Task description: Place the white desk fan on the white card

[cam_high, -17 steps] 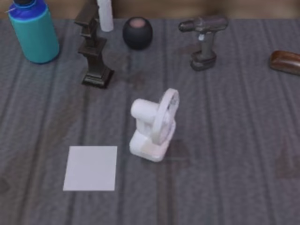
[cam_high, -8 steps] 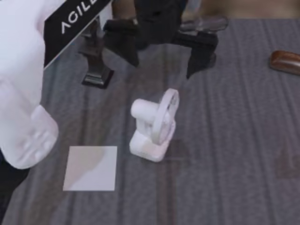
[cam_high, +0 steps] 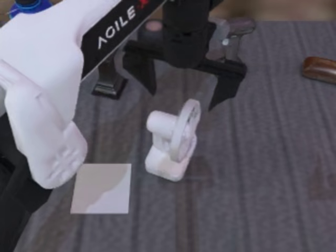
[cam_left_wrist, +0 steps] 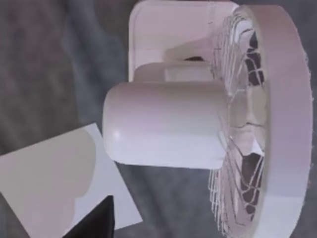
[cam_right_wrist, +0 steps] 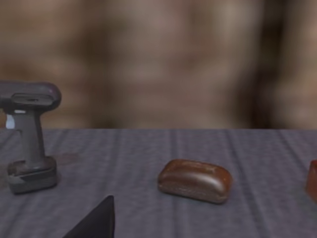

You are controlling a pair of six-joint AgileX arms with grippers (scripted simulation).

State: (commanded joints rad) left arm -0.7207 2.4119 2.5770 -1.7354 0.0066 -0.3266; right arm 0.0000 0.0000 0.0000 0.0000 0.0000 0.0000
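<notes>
Left pincer [cam_high: 184,86] hangs above the white desk fan [cam_high: 172,140], fingers spread wide apart, one tip on either side of the fan's upper part in the top view, nothing held. No contact visible yet.

Fan stands upright on its base near the middle of the tabletop [cam_high: 262,173], ring grille facing the right side. White card [cam_high: 101,188] lies flat just left of the fan's base, a narrow gap between them, partly under the arm's shadow. Card is bare.

Progress, as I judge it: early. Approach is under way; the grasp, lift, short carry leftward and set-down on the card all remain.

Left wrist view looks straight down on the motor housing [cam_left_wrist: 163,124] and grille, with the card's corner beside it.

Right pincer not seen from above; its wrist view shows one dark finger tip only, so open or closed I cannot tell.

Surface: grey cloth with lengthwise ridges. Also on it: drill [cam_right_wrist: 27,144], brown oblong object [cam_right_wrist: 195,179], dark pedestal [cam_high: 109,84]. Backdrop beyond is a blurred brownish wall.
</notes>
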